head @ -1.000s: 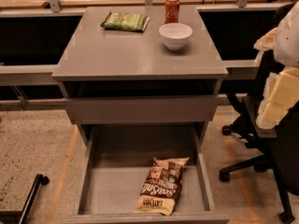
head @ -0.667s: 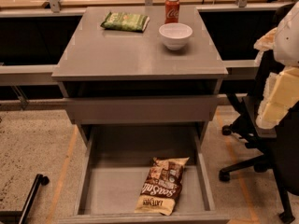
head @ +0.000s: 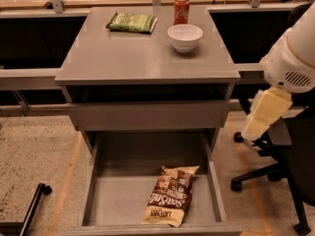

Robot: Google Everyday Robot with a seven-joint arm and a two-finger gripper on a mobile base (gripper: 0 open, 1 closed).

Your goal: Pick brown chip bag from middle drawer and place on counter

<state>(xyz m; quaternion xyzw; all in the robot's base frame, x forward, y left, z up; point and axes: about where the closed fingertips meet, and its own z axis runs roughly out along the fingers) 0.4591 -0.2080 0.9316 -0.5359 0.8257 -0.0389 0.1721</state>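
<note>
The brown chip bag (head: 170, 196) lies flat on the floor of the open middle drawer (head: 113, 200), towards its front right, with white lettering facing up. The counter (head: 142, 58) is the grey top of the cabinet above it. My gripper (head: 265, 115) shows as a cream-coloured part below the white arm housing (head: 294, 58) at the right edge. It hangs beside the cabinet's right side, level with the drawer front above the open drawer. It is well above and to the right of the bag and holds nothing that I can see.
On the counter stand a white bowl (head: 184, 37), a red soda can (head: 181, 10) and a flat green bag (head: 132, 22) at the back. A black office chair (head: 285, 166) stands right of the drawer. A black wheeled leg (head: 30, 208) is at lower left.
The arm and gripper have moved a little left and down, closer to the cabinet's right side. The bag and the drawer have not moved.
</note>
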